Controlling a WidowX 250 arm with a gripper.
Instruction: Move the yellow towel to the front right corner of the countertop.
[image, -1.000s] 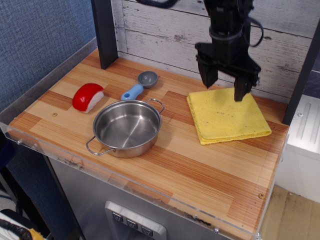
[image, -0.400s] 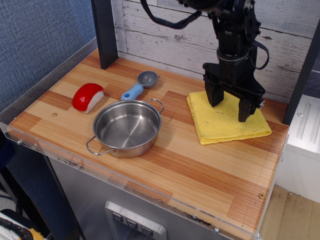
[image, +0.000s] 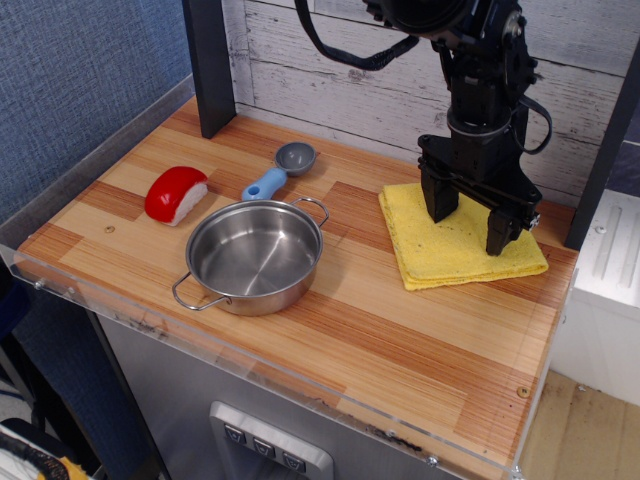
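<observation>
yellow towel (image: 450, 245) | flat beneath spread fingers (image: 438, 205) | tips on cloth

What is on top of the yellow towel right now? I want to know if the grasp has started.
The tool stands over the yellow towel, jaws spread, both fingertips down at the cloth. Nothing else lies on it. The fingers hide the cloth beneath them, so contact cannot be confirmed.

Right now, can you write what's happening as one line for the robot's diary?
phase: reaching for towel | gripper: open, fingers on towel | towel: flat, back right of countertop | move: not done
</observation>
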